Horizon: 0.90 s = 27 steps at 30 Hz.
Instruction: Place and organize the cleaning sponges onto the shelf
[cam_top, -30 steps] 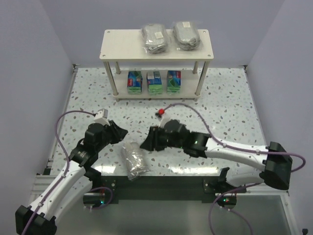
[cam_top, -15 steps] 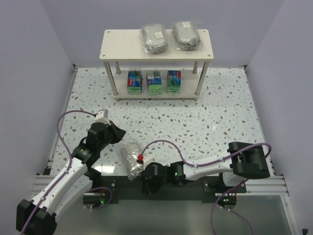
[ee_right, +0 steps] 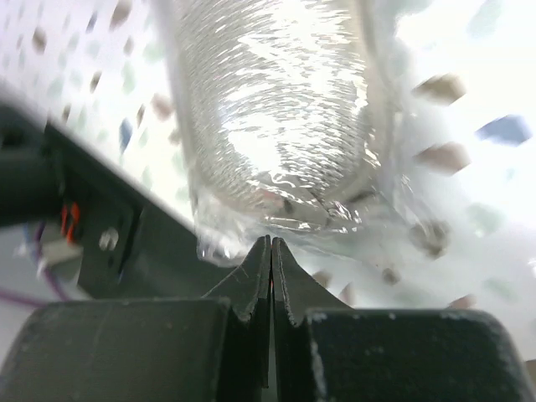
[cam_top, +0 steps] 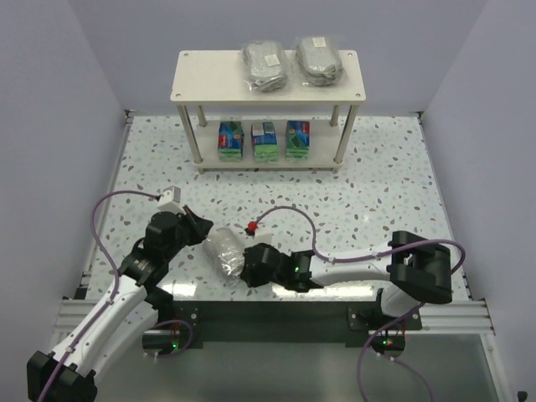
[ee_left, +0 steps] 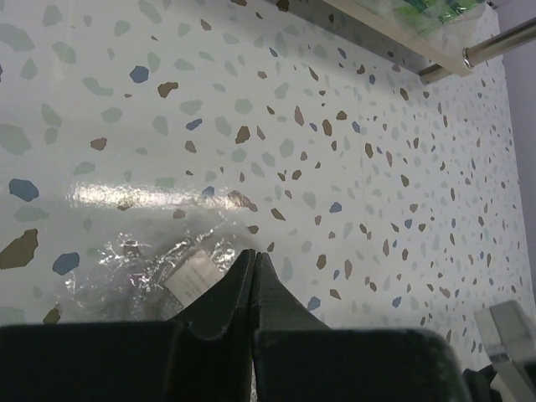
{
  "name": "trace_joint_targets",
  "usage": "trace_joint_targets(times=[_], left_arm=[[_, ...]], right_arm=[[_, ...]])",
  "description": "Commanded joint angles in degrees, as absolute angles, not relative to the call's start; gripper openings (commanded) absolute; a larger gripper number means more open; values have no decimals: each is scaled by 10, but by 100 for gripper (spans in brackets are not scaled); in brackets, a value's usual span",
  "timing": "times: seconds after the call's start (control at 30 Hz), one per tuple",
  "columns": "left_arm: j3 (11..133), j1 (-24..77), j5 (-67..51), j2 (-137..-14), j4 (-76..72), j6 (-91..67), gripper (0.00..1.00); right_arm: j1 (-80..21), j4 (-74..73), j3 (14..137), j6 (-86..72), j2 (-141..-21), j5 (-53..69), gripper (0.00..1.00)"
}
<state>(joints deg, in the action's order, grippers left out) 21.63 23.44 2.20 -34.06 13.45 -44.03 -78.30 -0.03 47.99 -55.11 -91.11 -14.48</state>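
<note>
Locate the shelf (cam_top: 209,79) at the far end of the speckled tabletop (cam_top: 377,193), upright on its round legs. Note two wrapped grey bundles on the top tier, side by side toward the right half: left bundle (cam_top: 265,65) and right bundle (cam_top: 319,60), close together, contact not determinable. Note three green-and-blue packs standing in a row on the lower tier: left pack (cam_top: 231,140), middle pack (cam_top: 264,140), right pack (cam_top: 297,139), with narrow gaps between. Find the third grey bundle (cam_top: 224,250) off the shelf, at the near part of the tabletop, lying diagonally, directly between the tips of the two arms. Read the left jaws as closed, fingers (ee_left: 226,293) pressed flat together with no gap, tips over the crinkled wrap (ee_left: 142,260) beside a white label (ee_left: 194,275). Read the right jaws as closed likewise, fingers (ee_right: 251,285) meeting at the loose lower edge of the same wrap. Treat any pinch of film by either pair as not determinable from these views. Note one shelf leg (ee_left: 502,40) at the top right of the left wrist view, well apart from the bundle.
</note>
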Motion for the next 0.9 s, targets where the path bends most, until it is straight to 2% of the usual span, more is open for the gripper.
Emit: trace_joint_targets(times=[0.0, 0.2, 0.3, 0.33, 0.4, 0.43, 0.47, 0.5, 0.53, 0.63, 0.87], left_arm=[[210, 236, 33, -336, 138, -449, 0], [210, 236, 31, -329, 142, -451, 0], [211, 236, 36, -325, 148, -447, 0], [210, 236, 43, -325, 149, -445, 0], [207, 236, 53, -330, 149, -444, 0], [207, 236, 60, -333, 146, -442, 0], [207, 236, 62, -345, 143, -442, 0], [208, 236, 64, -353, 142, -442, 0], [210, 236, 62, -368, 135, -442, 0], [209, 236, 48, -385, 118, -443, 0], [207, 236, 47, -364, 128, -446, 0]], right_arm=[[-754, 2, 503, -527, -916, -207, 0], [-713, 2, 508, -490, -907, -215, 5], [-703, -27, 505, -482, -884, -220, 18], [-702, -28, 503, -481, -865, -215, 27], [-702, -40, 501, -492, -851, -194, 41], [-702, -44, 500, -497, -843, -192, 52], [-703, -45, 495, -504, -839, -185, 58], [-702, -41, 491, -519, -838, -183, 68], [-702, -40, 489, -527, -838, -184, 72], [-703, -37, 483, -571, -850, -178, 80], [-703, 59, 438, -737, -882, -205, 81]])
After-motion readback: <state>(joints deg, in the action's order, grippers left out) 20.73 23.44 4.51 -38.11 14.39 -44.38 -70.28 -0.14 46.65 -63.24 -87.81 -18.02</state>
